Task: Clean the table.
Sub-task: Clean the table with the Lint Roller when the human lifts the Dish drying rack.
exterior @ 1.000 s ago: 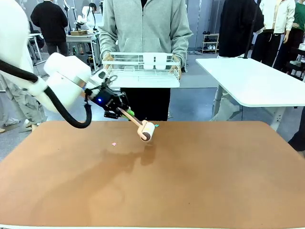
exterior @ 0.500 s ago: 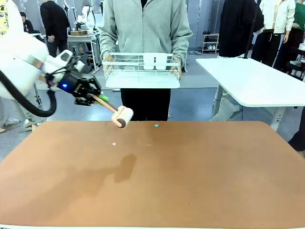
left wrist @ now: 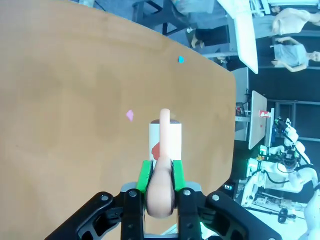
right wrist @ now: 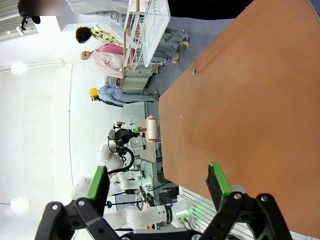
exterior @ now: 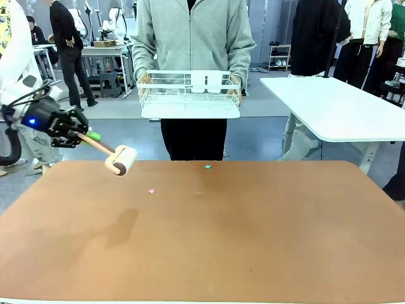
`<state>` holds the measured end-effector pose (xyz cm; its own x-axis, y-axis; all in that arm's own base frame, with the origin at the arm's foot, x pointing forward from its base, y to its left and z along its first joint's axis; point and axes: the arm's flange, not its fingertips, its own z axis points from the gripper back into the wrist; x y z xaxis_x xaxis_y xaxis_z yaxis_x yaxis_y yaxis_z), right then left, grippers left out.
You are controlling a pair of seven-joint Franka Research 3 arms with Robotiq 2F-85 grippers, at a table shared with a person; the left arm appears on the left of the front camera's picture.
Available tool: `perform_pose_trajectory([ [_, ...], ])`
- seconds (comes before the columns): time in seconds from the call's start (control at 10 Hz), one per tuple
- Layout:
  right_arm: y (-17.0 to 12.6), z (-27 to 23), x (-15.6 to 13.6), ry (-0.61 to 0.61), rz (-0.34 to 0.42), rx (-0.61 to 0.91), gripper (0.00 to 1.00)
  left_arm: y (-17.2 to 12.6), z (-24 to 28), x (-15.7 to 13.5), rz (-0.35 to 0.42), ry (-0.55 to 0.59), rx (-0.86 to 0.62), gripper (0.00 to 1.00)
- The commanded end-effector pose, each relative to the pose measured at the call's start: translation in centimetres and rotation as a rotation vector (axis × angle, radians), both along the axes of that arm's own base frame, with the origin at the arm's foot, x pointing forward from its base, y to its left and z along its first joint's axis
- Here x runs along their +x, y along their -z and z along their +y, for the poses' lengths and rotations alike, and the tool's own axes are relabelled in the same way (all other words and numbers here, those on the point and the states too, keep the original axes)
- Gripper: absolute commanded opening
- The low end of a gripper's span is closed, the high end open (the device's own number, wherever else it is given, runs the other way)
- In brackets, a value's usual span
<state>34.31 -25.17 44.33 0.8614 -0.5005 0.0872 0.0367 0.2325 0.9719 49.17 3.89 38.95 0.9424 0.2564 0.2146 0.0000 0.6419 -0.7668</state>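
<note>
Since a second ago my left gripper (exterior: pixel 92 135) has swung leftward, lint roller (exterior: pixel 121 159) clamped in it, roller lifted off the desk (exterior: pixel 253 240) below; my right gripper (right wrist: pixel 157 181) gapes wide. Pink scrap (exterior: pixel 151 190) lies just ahead (teal scrap (exterior: pixel 207 166) farther): lowering off-line would miss both, I reckon.

Table (exterior: pixel 266 247): pink scrap (exterior: pixel 151 190), teal scrap (exterior: pixel 207 166) near far edge.

table (exterior: pixel 253 240) reddish-brown | roller (exterior: pixel 121 159) peach-and-white | pink scrap (exterior: pixel 151 190) | teal scrap (exterior: pixel 207 166) | rack (exterior: pixel 190 109) white
</note>
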Motion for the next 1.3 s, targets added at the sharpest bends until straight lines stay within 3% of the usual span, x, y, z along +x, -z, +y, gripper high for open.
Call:
perform_pose_trajectory([
  [0.0, -0.2, 0.3, -0.3, -0.002, -0.016, 0.008, 1.0, 0.1, 1.7, -0.9, -0.014, 0.027, 0.01, 0.02],
  [0.3, -0.2, 0.3, -0.3, -0.002, -0.016, 0.008, 1.0, 1.8, 3.3, 0.1, 0.015, 0.03, 0.022, 0.0],
  [0.8, -0.2, 0.3, -0.3, -0.002, -0.016, 0.008, 1.0, 5.7, 2.7, 2.6, -0.013, 0.007, 0.056, 0.0],
  [1.2, -0.2, 0.3, -0.3, -0.002, -0.016, 0.008, 1.0, 8.9, 1.0, 3.8, -0.116, -0.099, 0.064, 0.02],
])
